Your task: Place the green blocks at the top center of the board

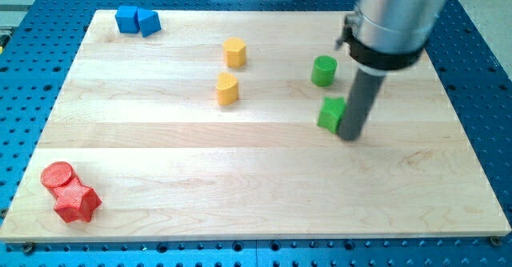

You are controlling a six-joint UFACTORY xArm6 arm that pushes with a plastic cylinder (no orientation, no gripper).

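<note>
A green star block (330, 113) lies right of the board's middle, partly hidden by my rod. A green cylinder (324, 70) stands just above it, toward the view's top. My tip (350, 136) rests on the board at the star's right side, touching or nearly touching it. The rod rises from there to the arm's silver body at the view's top right.
Two yellow blocks (234, 52) (228, 89) sit left of the green ones. Two blue blocks (136, 20) are at the top left corner. A red cylinder (57, 174) and a red star (77, 202) sit at the bottom left. The wooden board (256, 187) lies on a blue perforated table.
</note>
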